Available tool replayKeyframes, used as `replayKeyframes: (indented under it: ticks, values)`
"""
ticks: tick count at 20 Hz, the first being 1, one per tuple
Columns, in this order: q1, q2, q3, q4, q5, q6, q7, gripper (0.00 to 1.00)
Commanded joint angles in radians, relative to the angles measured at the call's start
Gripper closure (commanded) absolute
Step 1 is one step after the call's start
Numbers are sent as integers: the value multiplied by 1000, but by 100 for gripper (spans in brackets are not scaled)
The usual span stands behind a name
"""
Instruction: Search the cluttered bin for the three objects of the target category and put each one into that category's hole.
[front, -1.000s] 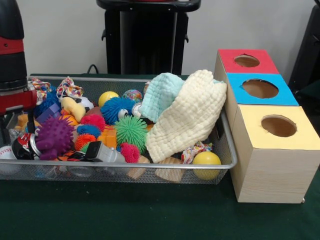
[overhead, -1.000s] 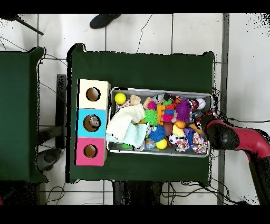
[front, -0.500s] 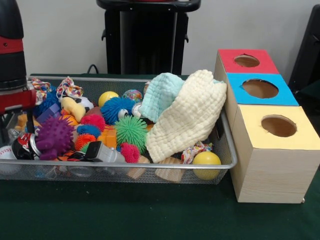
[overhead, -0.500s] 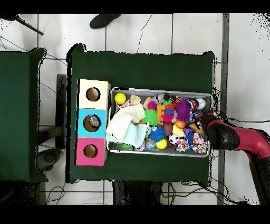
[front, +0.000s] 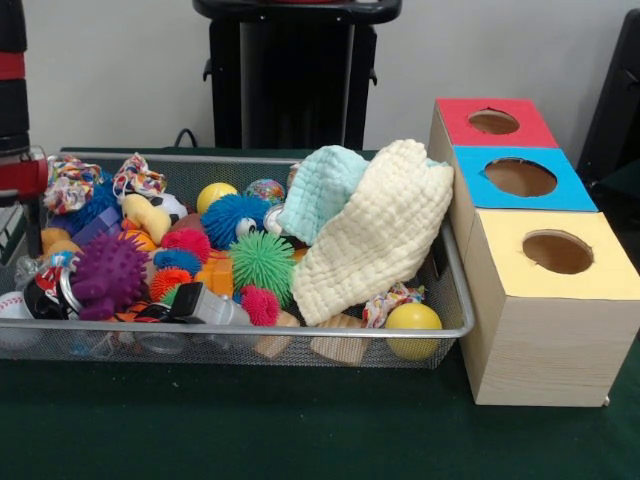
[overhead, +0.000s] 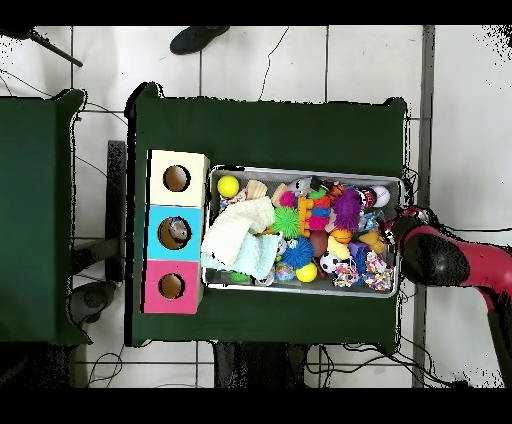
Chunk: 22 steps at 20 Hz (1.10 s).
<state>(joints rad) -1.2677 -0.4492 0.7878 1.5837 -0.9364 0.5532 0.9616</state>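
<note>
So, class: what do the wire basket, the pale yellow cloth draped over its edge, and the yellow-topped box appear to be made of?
Silver wire-mesh basket: metal, judging by its fine see-through mesh and shiny thick rim. Pale yellow cloth: soft woven fabric, probably cotton, with a puckered, quilted texture and limp folds. Yellow-topped box: light wood or wood-look board, showing grain lines on its sides; its matte yellow top looks like paper or paint.

Front camera sat low and close, facing the pedestal across the worktop. Overhead camera looked straight down from high up. Both covered the bin.
</note>
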Motion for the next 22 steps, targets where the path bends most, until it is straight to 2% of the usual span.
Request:
replayKeyframes:
  ticks: [1,5,13,22]
  values:
    - [-16,-47,46,48,36,137,-305,0]
    - [-8,-41,43,57,17,132,-343,0]
    - [40,-72,14,106,-1,93,-232,0]
    - [56,-76,-3,125,-12,69,-194,0]
